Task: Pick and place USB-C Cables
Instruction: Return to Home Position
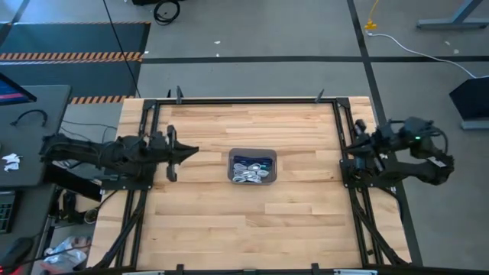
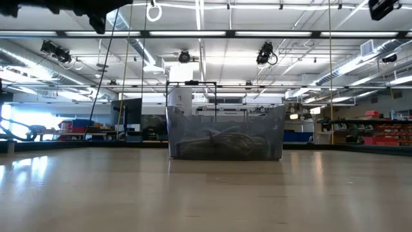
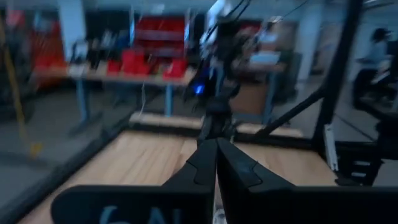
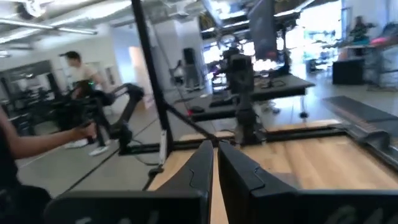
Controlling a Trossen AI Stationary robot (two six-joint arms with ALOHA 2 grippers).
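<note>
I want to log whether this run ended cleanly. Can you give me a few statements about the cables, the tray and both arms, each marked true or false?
1. The cables lie inside the tray. True.
2. The tray stands at the left edge of the table. False: it stands near the middle.
3. The left tool grips a cable. False: it is shut on nothing, left of the tray and apart from it.
4. The right arm is folded at the table's right edge. True.
5. The right tool reaches into the tray. False: it is shut and empty, over at the right edge, well away from the tray.
</note>
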